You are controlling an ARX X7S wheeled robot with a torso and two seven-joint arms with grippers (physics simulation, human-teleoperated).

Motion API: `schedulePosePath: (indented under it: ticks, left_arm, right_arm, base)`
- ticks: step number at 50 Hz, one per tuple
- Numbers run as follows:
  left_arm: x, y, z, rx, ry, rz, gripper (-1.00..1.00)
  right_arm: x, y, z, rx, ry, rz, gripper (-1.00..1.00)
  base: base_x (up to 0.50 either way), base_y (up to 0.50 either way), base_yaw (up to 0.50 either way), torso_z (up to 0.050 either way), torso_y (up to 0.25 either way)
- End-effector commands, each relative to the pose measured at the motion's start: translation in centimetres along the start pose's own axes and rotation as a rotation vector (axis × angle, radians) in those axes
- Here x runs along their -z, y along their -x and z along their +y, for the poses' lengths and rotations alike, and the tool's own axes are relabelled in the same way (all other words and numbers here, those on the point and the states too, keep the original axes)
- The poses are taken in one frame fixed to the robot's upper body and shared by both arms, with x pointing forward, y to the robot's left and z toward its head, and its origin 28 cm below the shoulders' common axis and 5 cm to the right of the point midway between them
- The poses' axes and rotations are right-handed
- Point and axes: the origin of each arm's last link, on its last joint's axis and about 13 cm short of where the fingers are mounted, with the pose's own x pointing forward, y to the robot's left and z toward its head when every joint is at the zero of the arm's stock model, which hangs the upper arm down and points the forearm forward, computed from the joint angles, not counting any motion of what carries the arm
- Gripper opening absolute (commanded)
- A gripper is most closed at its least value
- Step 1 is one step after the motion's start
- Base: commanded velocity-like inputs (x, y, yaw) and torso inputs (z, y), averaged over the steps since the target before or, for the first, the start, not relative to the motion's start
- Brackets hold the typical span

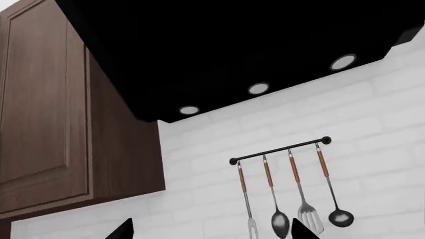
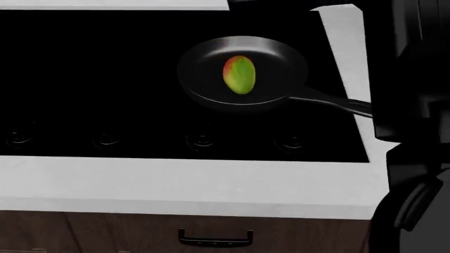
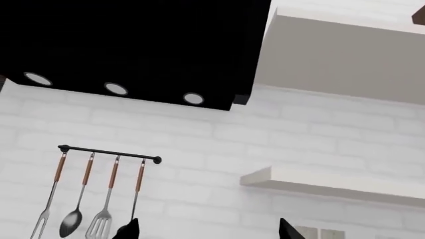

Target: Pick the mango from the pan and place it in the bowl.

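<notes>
Setting: dark glass cooktop [image 2: 105,79] set into a pale grey counter [image 2: 176,184], with brown cabinet fronts below; both wrist views look up at white brick wall and a black range hood [image 1: 232,45].
Mango: small oval green fruit with a red-orange blush along one side [image 2: 239,75], lying near the middle of the pan, untouched.
Pan: round black non-stick frying pan [image 2: 281,58] on the cooktop, its long thin dark handle [image 2: 330,101] running toward the robot's right arm [image 2: 411,121].
Bowl: not in any view; its place cannot be told.
Left gripper: two dark fingertips [image 1: 123,230] at the frame edge, spread well apart, holding nothing.
Right gripper: fingertips [image 3: 129,230] likewise spread apart and empty.
Wall items: rail of hanging utensils [image 1: 282,149]; white floating shelf [image 3: 332,184].
Risk, judged: smooth rounded skin may let the mango roll or squirt from a pinch.
Risk, judged: the right arm sits close to the handle; a careless reach could knock the pan.
Risk, judged: carrying toward an unseen bowl invites a misplaced drop.
</notes>
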Motion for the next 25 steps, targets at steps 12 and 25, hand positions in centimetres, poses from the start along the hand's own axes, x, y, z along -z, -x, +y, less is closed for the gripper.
schedulePosePath:
  ticks: [12,25]
  left_arm:
    - [2.0,-0.2,-0.1,-0.038,0.030,0.034,1.00]
    - [2.8,-0.4,-0.2,-0.038,0.026,0.039,1.00]
  right_arm:
    - [1.1,-1.0,0.4,-0.022,-0.053,0.017,1.00]
    - [1.9,-1.1,0.8,-0.039,-0.064,0.041,1.00]
  base:
    - [0.00,0.00,0.00,0.000,0.000]
    - [0.10,0.00,0.00,0.000,0.000]
